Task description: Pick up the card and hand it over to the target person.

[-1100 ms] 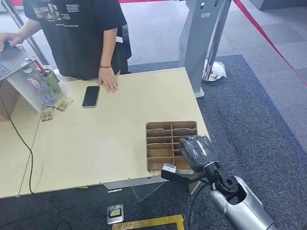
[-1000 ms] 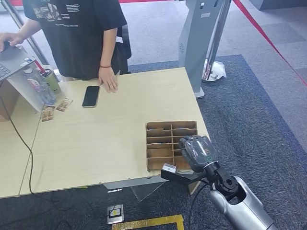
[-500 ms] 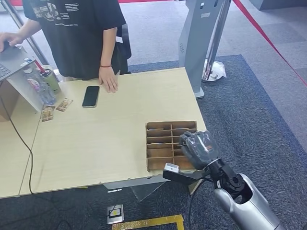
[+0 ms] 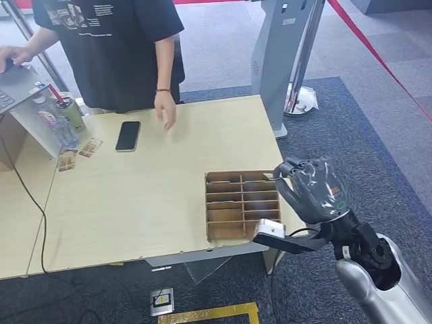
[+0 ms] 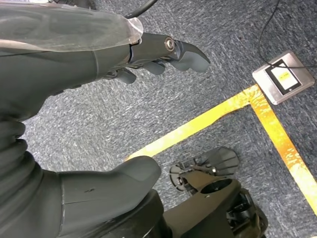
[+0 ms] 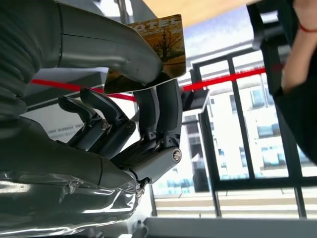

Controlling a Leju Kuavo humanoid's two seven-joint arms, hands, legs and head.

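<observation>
My right hand [image 4: 312,192] is raised beside the right end of the wooden table [image 4: 152,196], just right of the brown cardboard divider box [image 4: 239,202]. In the right wrist view its thumb and fingers [image 6: 149,124] pinch a yellow-brown picture card [image 6: 160,47] flat between them. The person in a black T-shirt [image 4: 106,47] stands behind the far edge of the table, one hand [image 4: 167,109] hanging just above the tabletop. My left hand [image 5: 56,74] hangs over the carpet, fingers apart, holding nothing.
A black phone [image 4: 127,135] lies near the person. A laptop [image 4: 13,84], a cup [image 4: 69,111] and small cards [image 4: 79,152] sit at the far left. A grey kiosk stand [image 4: 280,61] and a red barrier rope [image 4: 376,57] are at the right. Yellow floor tape [image 5: 209,119] lies below.
My right hand has lifted from the box's near right corner and moved right and up with the card. The person's hand has come off the tabletop and shifted slightly right.
</observation>
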